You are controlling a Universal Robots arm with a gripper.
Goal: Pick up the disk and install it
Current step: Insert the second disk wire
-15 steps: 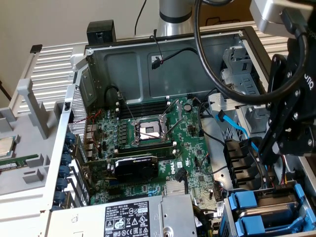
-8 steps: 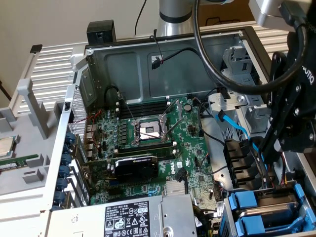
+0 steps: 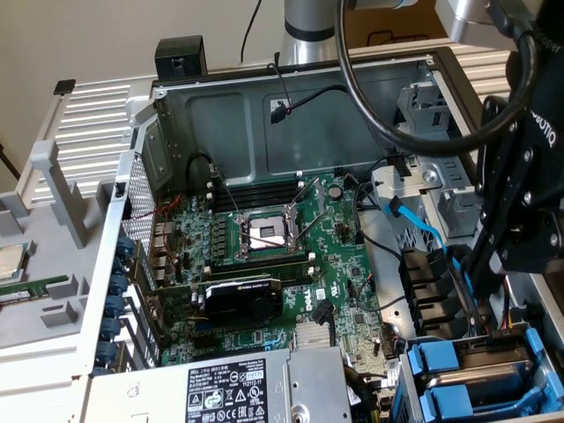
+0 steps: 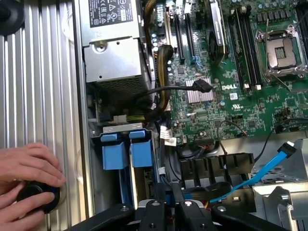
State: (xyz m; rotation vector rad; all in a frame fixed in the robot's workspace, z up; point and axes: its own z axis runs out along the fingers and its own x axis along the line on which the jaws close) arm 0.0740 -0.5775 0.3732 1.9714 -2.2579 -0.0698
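Note:
Two bright blue drive carriers (image 3: 438,363) (image 4: 129,151) sit side by side in the drive bay at the case's corner, beside the power supply. Their blue front tabs face out, and I cannot tell which of them holds the disk, as its metal body is hidden. My black gripper (image 3: 480,322) (image 4: 168,204) hangs over the inner end of that bay. Its fingers (image 4: 155,211) stand close together, shut, with a sliver of blue showing between them. Whether they pinch that blue part I cannot tell.
A person's hands (image 4: 29,175) rest on a black knob on the ribbed table beside the case. A blue SATA cable (image 4: 262,171), black cables, the motherboard (image 3: 264,238) with its open CPU socket, and the power supply (image 4: 113,53) surround the bay.

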